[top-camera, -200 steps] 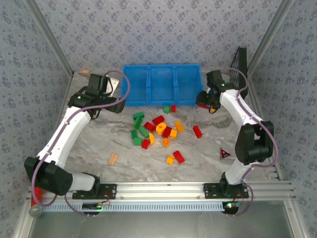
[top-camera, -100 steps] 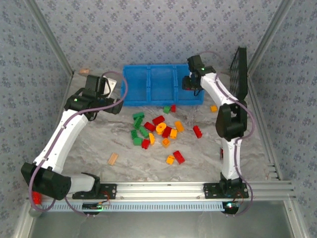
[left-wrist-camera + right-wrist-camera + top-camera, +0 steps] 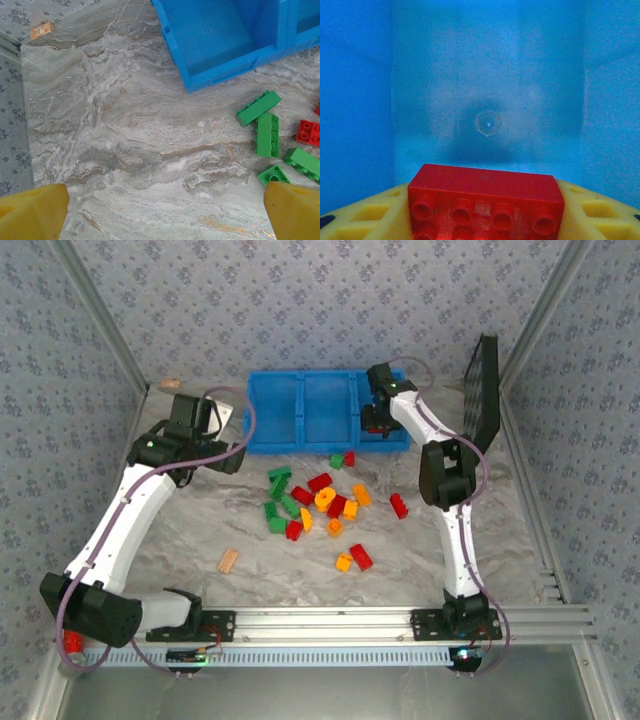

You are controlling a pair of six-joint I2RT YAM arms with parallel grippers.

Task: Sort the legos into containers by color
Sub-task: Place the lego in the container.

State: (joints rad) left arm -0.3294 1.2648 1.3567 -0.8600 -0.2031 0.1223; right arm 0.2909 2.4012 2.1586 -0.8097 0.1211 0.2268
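Holding a red brick (image 3: 485, 200) over the right compartment (image 3: 487, 75), the right jaws should release low; left jaws gape empty.

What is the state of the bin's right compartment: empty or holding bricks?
Empty where visible: the right compartment shows a bare blue floor in the right wrist view; the red brick is held in the right claw.

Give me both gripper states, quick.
Left gripper: open, empty, above the table.
Right gripper: shut on a red lego, over a blue bin compartment.
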